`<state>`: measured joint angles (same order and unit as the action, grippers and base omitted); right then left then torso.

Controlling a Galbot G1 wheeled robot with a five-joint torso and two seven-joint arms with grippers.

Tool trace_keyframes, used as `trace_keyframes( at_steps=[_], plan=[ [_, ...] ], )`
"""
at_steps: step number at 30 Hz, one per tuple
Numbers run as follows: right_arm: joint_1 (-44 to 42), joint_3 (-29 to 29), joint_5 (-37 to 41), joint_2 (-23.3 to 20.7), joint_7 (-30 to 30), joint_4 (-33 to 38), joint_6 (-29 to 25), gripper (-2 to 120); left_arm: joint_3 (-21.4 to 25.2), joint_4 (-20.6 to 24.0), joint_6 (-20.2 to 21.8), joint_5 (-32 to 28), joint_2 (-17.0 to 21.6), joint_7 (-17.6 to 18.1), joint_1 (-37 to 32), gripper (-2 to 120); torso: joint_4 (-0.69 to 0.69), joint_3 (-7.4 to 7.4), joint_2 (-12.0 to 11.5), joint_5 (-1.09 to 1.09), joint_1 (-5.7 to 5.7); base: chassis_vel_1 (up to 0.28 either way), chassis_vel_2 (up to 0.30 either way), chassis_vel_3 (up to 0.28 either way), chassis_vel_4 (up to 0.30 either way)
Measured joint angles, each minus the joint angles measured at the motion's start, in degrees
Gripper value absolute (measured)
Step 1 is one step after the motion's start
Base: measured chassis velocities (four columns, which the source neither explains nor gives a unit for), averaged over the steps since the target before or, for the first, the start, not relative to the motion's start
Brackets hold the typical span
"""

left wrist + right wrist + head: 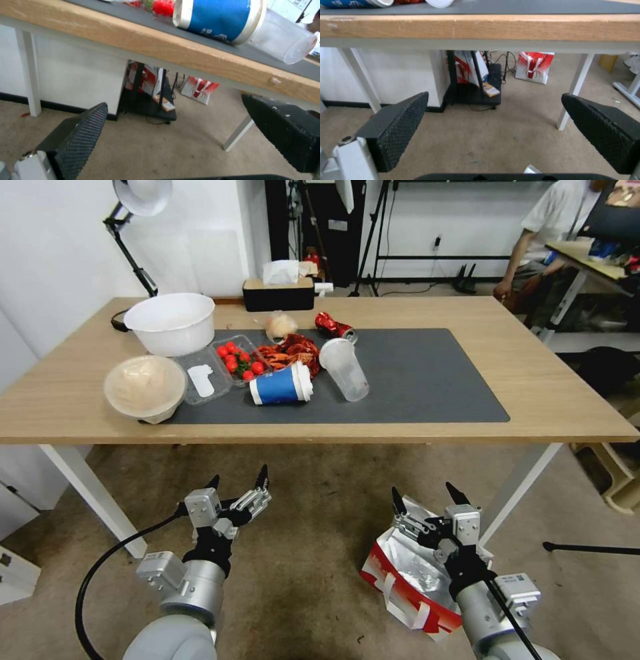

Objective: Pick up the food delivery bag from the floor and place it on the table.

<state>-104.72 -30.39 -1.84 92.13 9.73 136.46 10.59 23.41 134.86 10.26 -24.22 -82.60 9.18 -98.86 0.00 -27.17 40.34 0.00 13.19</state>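
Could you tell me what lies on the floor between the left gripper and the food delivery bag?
Nothing: in the head view, bare floor separates the open left gripper from the food delivery bag, above which the open right gripper hovers.

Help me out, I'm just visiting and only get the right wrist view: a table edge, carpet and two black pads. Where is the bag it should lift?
Observer: The food delivery bag sits on the floor right under the right gripper, whose jaws are open.
Operator: What's on the table?
Observer: A white bowl, a tipped blue cup and other clutter crowd the left half of the table.
Operator: And the other arm?
Observer: The left gripper hovers open over the floor, left of the bag and apart from it.
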Motion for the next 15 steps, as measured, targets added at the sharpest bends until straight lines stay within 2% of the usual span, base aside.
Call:
trace_keyframes(
  at_steps=[15],
  plan=[
    [0.0,0.21,-0.28,0.0,0.12,-0.14,-0.03,100,-0.14,-0.12,0.0,-0.01,0.04,-0.04,0.13,100,0.0,2.16,-3.58,0.0,-1.43,0.0,0.0,0.0,0.0]
  ],
)
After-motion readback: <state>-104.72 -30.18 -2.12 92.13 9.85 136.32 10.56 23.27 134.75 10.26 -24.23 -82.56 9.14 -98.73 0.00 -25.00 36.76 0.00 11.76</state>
